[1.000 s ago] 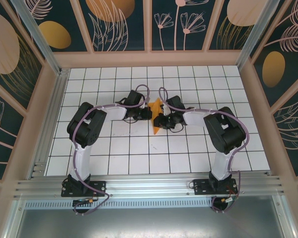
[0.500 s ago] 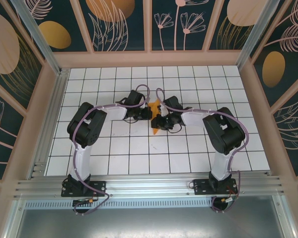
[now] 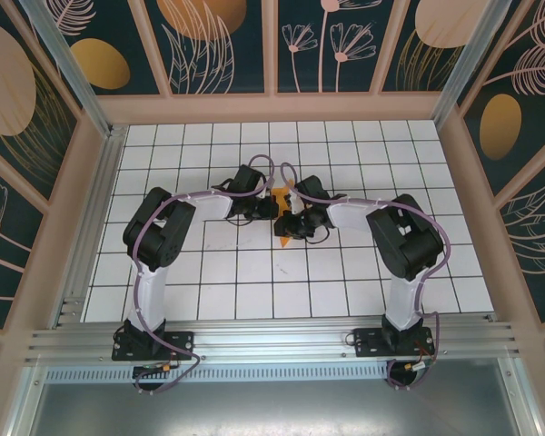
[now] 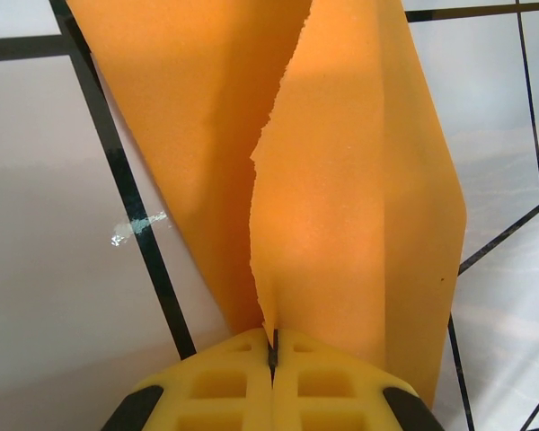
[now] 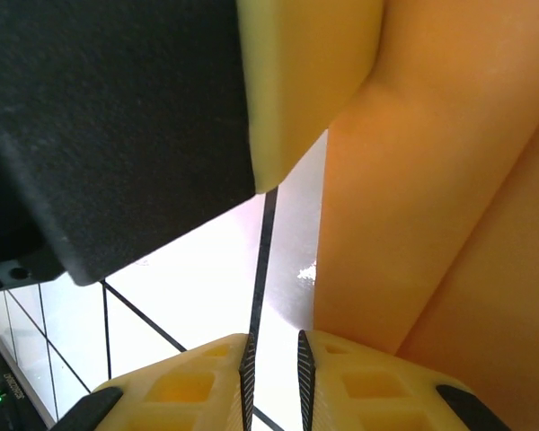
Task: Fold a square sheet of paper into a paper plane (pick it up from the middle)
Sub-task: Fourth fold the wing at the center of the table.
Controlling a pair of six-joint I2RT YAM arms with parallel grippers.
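Note:
The folded orange sheet of paper (image 3: 282,195) stands up off the white tiled table between both grippers, creased into long layered flaps (image 4: 341,206) with one ragged edge. My left gripper (image 4: 271,346) is shut on the paper's lower edge, pads pressed together over a thin layer. It sits mid-table (image 3: 273,207). My right gripper (image 5: 274,355) faces it from the right (image 3: 291,222). Its jaws stand a narrow gap apart with only the table between them. The paper (image 5: 431,180) lies just beside its right finger (image 5: 377,377). The left gripper's yellow finger (image 5: 305,81) hangs close above.
The table (image 3: 218,272) is white tiles with black grid lines, walled by wooden rails (image 3: 272,107) at the back and sides. An aluminium frame (image 3: 272,341) runs along the near edge by the arm bases. A small scuff mark (image 4: 136,226) lies on a grid line.
My right gripper has moved left, closer to the left gripper, covering more of the paper's lower part. The left gripper has stayed shut on the paper.

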